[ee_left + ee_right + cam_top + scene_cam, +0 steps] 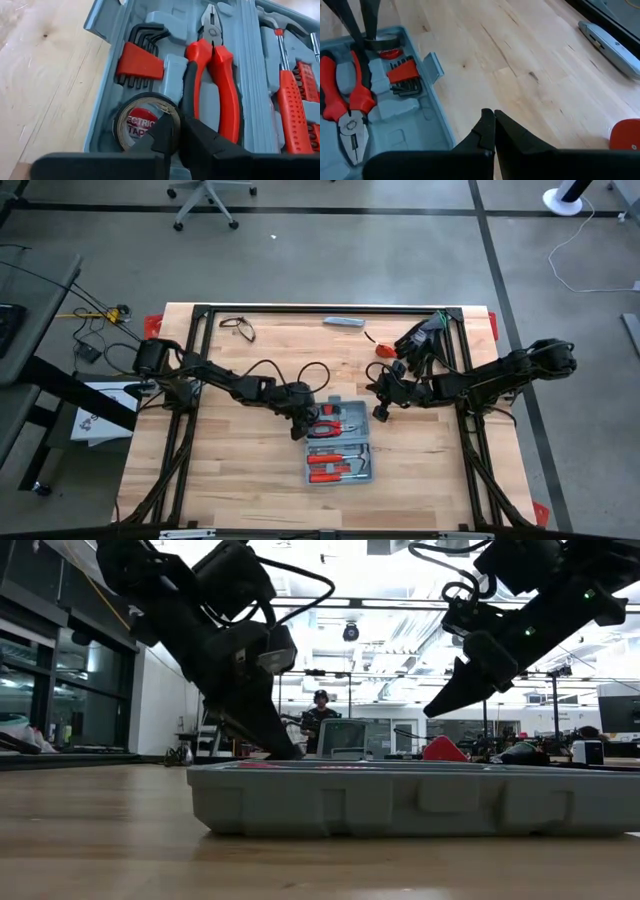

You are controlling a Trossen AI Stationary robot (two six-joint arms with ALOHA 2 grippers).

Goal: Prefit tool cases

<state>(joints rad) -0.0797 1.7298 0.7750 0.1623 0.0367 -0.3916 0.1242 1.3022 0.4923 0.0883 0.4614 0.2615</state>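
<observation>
- Currently the tool case (pixel 338 451) lies open and flat near the middle of the wooden table (pixel 230 490), both halves facing up.
- Left gripper (pixel 176 131) is down inside the half nearer the far edge, at the roll of black electrical tape (pixel 142 127); one finger sits inside the roll's hole, the other outside against the pliers (pixel 212 75). Fingers stand only slightly apart around the roll's wall; whether they pinch it or merely touch, cannot tell.
- Right gripper (pixel 493 120) hangs above bare wood just beside the case's edge, fingers pressed together, holding nothing.
- Hex keys (pixel 142 52) in their red holder sit seated next to the tape slot.
- Judgement on handling: case is stiff moulded plastic, light when empty but weighted by steel tools; likely to slide on smooth wood if pushed sideways. Best hold looks like the rim wall or the small latch tab (pixel 436 67).
- Tape roll: light, slightly yielding, snug in its recess; press straight down on the rim.
- Grey bar-shaped object (pixel 343 322) and black gloves (pixel 425 340) lie well apart, near the far edge.
</observation>
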